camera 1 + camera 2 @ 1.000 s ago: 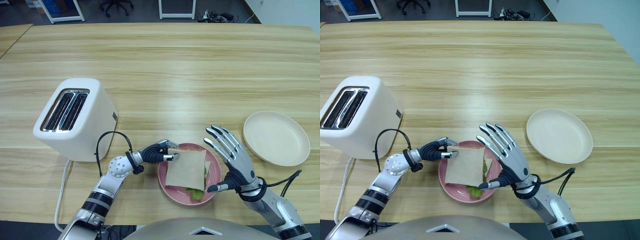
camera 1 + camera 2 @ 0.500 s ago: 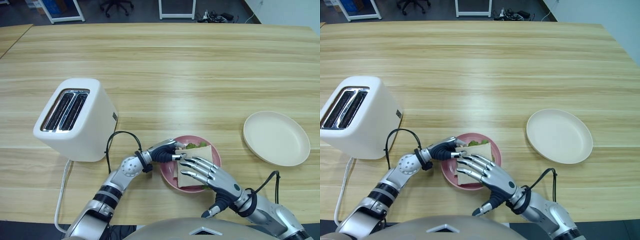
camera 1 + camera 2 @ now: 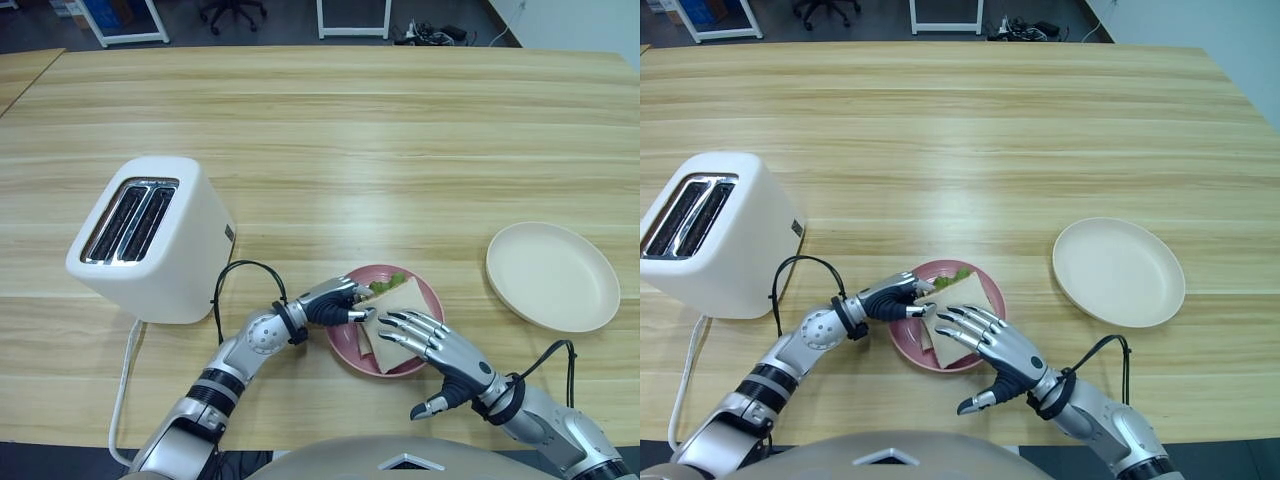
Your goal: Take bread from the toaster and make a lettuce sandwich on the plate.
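A pink plate [image 3: 432, 303] lies near the table's front edge. On it a bread slice [image 3: 396, 304] covers the lettuce [image 3: 388, 283], whose green leaf sticks out at the far side. My left hand [image 3: 332, 300] is at the plate's left rim, its fingers pinched on the slice's left corner. My right hand [image 3: 440, 350] is open and spread, with its fingers lying on the near right part of the slice. The white toaster [image 3: 150, 238] stands to the left with both slots dark.
A cream plate [image 3: 552, 277] with nothing on it sits at the right. The toaster's white cord [image 3: 124, 385] runs off the front edge at the left. Bare wooden table stretches beyond the plates.
My left hand has stayed pinched on the bread slice over the lettuce. My right hand came down from beside the plate onto the slice, then slid a little back to the right.
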